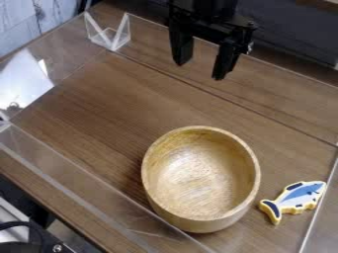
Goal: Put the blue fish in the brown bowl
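Nearest the camera sits the brown bowl (201,178), close to the front edge of the table (119,109), and just beside it on the right lies the blue fish (294,198). My gripper (209,54) hangs near the back edge, pointing straight down, its jaws spread wide with nothing between them. From my jaws the fish lies well apart, off toward the front right corner, and the bowl stands partly between us, a little left of the straight line to the fish. The fish lies flat with its long axis slanting, head toward the back right and tail toward the front left, its tail end almost touching the bowl's outer wall; I cannot tell whether they actually touch. I judge that my reach must cross over or skirt the bowl and that my jaws should close across the fish's short side. Counting: one fish, one bowl, one arm, and one clear folded stand (109,30) at the back left corner.
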You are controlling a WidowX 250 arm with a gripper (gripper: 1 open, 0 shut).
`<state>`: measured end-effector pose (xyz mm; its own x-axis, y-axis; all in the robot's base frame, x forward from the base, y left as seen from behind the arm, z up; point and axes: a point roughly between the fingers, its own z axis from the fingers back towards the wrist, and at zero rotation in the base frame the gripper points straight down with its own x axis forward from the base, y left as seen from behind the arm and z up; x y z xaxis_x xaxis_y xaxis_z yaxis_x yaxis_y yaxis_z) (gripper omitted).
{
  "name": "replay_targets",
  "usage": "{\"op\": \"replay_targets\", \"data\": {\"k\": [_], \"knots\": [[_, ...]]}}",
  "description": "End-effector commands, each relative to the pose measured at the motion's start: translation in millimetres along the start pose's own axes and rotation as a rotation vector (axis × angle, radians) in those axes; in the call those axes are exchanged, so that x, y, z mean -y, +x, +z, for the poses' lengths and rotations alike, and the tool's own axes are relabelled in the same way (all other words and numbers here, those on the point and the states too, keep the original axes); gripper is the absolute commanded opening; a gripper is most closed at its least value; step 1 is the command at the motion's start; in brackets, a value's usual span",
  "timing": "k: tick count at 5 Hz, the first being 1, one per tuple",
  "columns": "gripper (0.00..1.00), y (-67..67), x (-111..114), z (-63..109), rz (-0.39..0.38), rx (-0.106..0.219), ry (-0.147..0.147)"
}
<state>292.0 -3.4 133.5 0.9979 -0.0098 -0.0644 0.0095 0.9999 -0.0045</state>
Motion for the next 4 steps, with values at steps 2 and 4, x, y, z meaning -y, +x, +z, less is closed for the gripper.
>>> {"op": "replay_targets", "data": {"k": [2,4], "knots": [[1.00,-5.8,31,-19.2,-0.182,-0.024,0.015],[1.00,-18.8,89,-36.3,-0.380,0.019,0.031]]}}
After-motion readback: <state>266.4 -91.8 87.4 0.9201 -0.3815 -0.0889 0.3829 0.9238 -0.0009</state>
